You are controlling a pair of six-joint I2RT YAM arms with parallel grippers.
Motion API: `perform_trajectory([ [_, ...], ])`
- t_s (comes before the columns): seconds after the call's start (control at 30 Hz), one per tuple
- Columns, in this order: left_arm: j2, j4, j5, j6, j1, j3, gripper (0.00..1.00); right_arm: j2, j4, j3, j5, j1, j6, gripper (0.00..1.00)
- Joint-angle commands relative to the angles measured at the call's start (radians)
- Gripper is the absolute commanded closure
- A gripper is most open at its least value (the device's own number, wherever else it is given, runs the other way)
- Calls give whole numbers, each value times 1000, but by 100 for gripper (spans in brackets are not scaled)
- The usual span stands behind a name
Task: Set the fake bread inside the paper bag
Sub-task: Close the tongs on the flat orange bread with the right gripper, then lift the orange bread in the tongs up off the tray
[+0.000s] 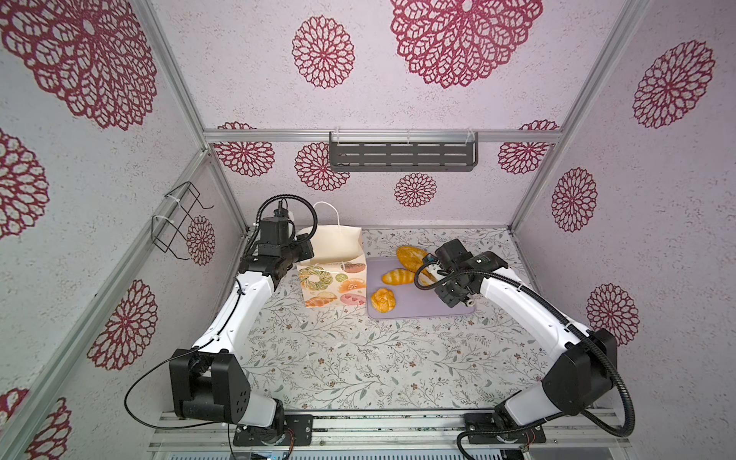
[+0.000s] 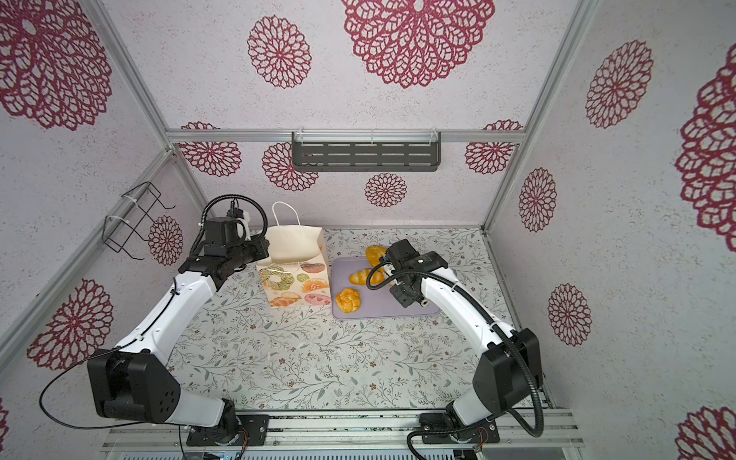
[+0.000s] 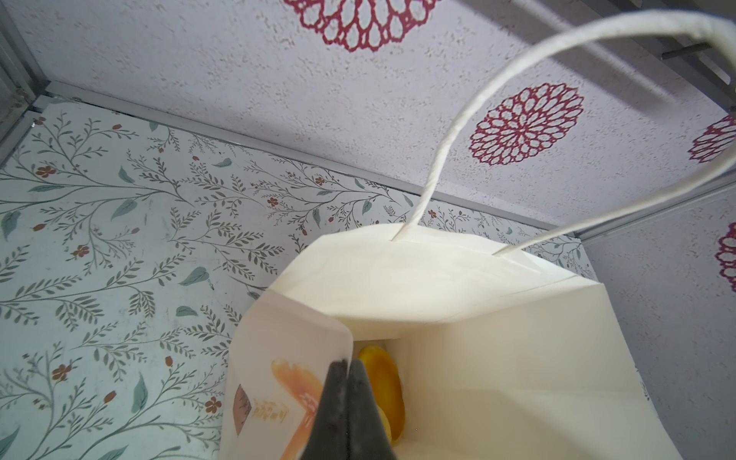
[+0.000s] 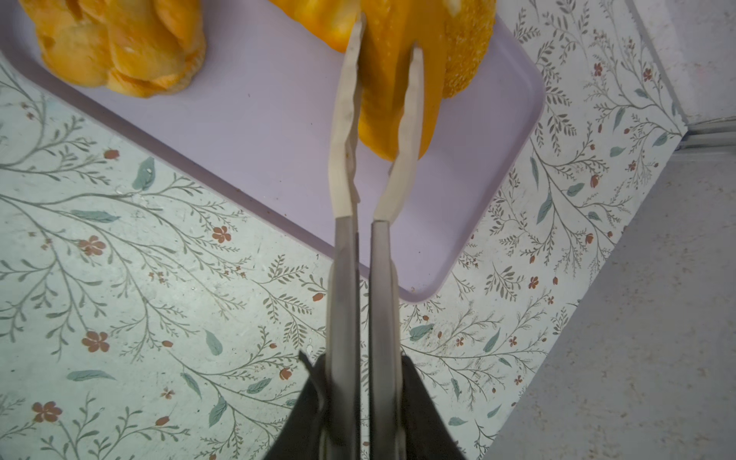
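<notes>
The cream paper bag (image 1: 332, 278) (image 2: 296, 284) stands upright left of the lilac tray (image 1: 422, 308). My left gripper (image 3: 347, 364) is shut on the bag's rim (image 3: 302, 330), holding the mouth open. One yellow bread (image 3: 382, 382) lies inside. My right gripper (image 4: 364, 370) is shut on metal tongs (image 4: 344, 159), whose tips clamp an oval loaf (image 4: 390, 99) on the tray. A shell-shaped bun (image 1: 383, 300) (image 4: 119, 44), a long loaf (image 1: 398, 276) and an oval loaf (image 1: 410, 257) also lie on the tray. The other oval loaf sits beside the clamped loaf.
A black slotted shelf (image 1: 402, 155) hangs on the back wall and a wire rack (image 1: 179, 223) on the left wall. The floral tabletop (image 1: 358, 358) stretches in front of bag and tray. The bag's cord handle (image 3: 458, 119) arches over its mouth.
</notes>
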Motion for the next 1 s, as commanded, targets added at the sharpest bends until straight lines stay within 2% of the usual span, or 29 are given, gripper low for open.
perform_trajectory([
  [0.0, -17, -21, 12, 9, -22, -8, 100, -66, 43, 34, -35, 7, 39, 74],
  [0.97, -18, -23, 9, 12, -28, -6, 100, -223, 214, 51, -263, 14, 156, 74],
])
